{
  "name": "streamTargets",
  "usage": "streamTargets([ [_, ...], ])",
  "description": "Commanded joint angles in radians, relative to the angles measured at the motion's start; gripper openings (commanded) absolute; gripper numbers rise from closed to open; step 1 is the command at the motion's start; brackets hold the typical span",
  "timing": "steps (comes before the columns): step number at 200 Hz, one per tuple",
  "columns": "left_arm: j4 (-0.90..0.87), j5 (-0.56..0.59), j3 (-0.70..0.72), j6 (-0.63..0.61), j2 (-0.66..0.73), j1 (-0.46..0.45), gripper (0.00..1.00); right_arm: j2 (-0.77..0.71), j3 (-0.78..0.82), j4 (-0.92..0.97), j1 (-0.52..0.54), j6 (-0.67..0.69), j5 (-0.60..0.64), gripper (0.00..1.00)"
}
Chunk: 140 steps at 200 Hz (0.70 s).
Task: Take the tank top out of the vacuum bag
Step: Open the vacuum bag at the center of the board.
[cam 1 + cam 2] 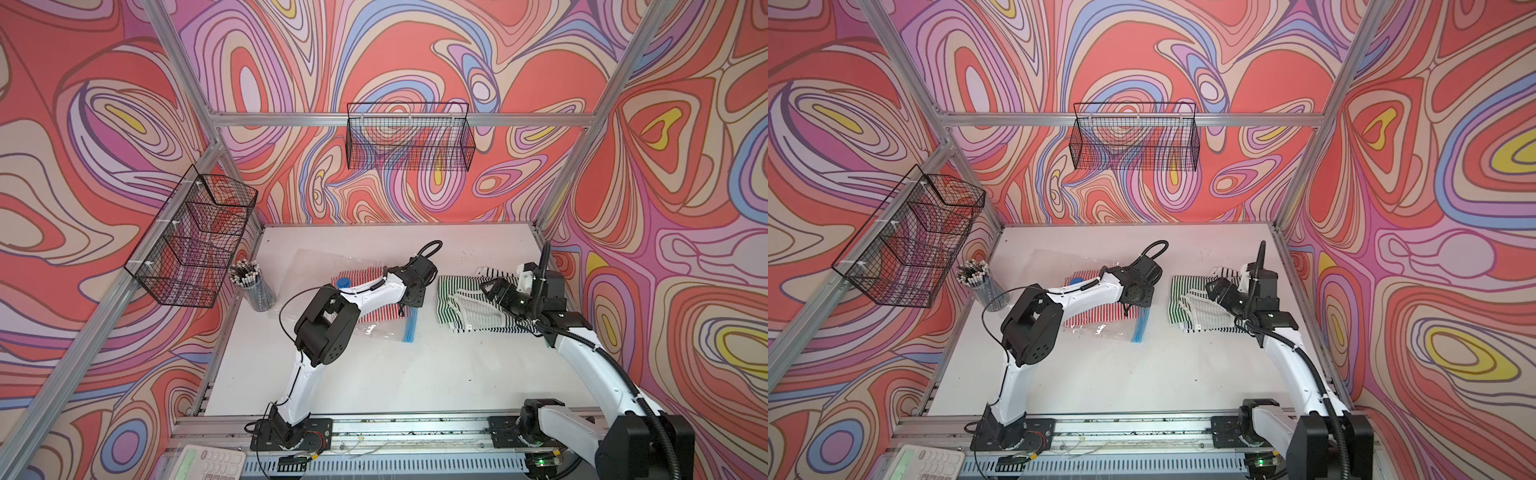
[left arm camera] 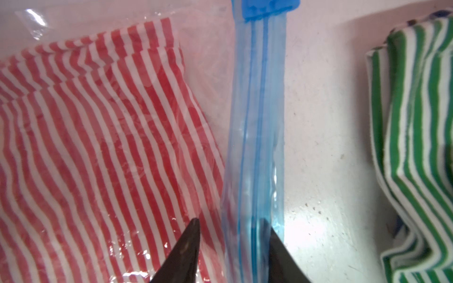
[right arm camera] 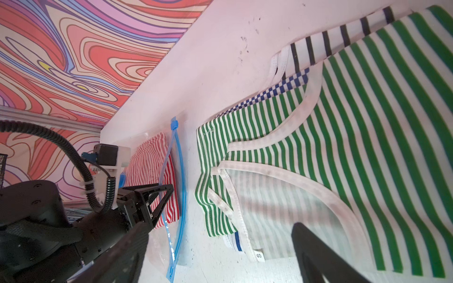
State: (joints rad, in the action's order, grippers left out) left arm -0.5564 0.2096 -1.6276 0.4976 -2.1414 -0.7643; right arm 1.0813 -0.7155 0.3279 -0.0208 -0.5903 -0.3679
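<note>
white tag [image 3: 259, 255] marked s, green-striped top [image 3: 367, 147], tank top [image 2: 98, 147] in vacuum bag [image 2: 257, 122]

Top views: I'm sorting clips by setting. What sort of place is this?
Likely a robot test cell: silver aluminium frame, swirly printed backdrop walls, two white robot arms bolted to a metal base rail.

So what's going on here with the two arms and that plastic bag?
The jaws of the left gripper straddle the blue zip strip of the vacuum bag, apparently to open it; whether they've pinched it I can't tell. The red-striped tank top is inside the bag. The right gripper hangs open over a green-striped top lying beside the bag, holding nothing.
</note>
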Motion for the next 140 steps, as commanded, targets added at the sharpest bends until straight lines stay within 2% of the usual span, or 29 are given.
streamTargets([
  [1,-0.064,0.043,-0.021,0.001,-0.004,0.003,0.26,-0.001,0.018,-0.022,0.004,-0.001,-0.004,0.93],
  [15,-0.06,0.044,-0.017,-0.001,0.01,0.003,0.12,-0.005,0.023,-0.031,0.02,-0.008,0.014,0.92],
  [38,-0.04,0.037,0.005,-0.012,0.044,0.002,0.01,0.017,0.015,-0.053,0.095,-0.024,0.033,0.92],
  [91,0.0,0.039,0.084,-0.001,0.149,0.002,0.0,0.131,-0.012,-0.169,0.268,-0.091,0.079,0.88],
  [140,0.053,0.018,0.161,-0.006,0.229,0.009,0.0,0.23,-0.007,-0.295,0.382,-0.157,0.127,0.85],
])
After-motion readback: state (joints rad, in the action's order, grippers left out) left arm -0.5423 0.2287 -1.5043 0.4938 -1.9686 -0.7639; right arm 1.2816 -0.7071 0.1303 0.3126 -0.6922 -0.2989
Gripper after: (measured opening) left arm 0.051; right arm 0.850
